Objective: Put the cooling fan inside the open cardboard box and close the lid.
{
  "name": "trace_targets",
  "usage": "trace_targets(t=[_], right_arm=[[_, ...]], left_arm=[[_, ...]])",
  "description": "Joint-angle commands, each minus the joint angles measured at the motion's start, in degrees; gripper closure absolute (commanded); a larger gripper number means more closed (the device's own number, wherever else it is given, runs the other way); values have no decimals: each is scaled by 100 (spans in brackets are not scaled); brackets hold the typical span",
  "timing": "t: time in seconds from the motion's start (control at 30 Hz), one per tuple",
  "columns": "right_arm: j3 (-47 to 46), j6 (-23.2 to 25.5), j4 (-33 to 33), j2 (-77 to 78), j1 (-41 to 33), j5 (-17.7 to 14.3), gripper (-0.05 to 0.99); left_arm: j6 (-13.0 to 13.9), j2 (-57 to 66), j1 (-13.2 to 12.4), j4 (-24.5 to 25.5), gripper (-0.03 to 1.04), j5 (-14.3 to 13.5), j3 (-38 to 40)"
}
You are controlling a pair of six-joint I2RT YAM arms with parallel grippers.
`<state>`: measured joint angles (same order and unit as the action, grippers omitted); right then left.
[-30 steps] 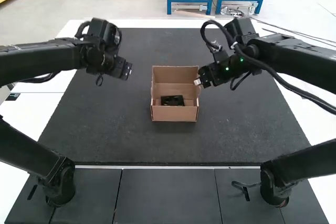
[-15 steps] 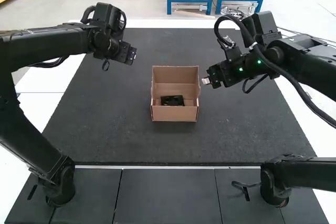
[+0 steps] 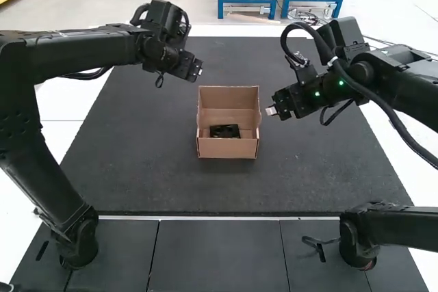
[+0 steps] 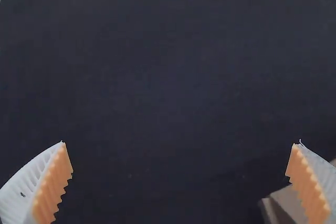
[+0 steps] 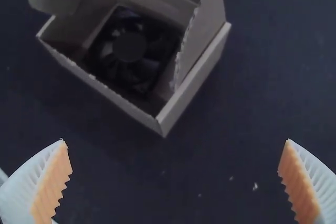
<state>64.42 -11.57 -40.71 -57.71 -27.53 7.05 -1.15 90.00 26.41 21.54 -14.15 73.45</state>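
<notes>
Fan in box — arms either side

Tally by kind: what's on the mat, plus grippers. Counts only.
cardboard box: 1
cooling fan, inside the box: 1
grippers, jaws open: 2 (left gripper, right gripper)
Total: 4
</notes>
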Motion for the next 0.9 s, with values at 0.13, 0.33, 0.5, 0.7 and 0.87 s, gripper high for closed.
trace_targets(t=[0.13,0.33,0.5,0.7,0.87], right_arm=[[211,226,-25,111,-51,42,3],[211,261,-25,111,-33,42,3],[211,261,-25,111,-16,42,3],[211,270,-25,111,2,42,3],[211,270,-25,111,2,42,3]], left_arm=[[-43,167,162,-53,5,281,293],[-52,264,321,-45,5,545,319],[-43,290,435,105,5,738,319],[-26,317,452,263,5,888,275],[-43,317,452,535,5,1020,266]])
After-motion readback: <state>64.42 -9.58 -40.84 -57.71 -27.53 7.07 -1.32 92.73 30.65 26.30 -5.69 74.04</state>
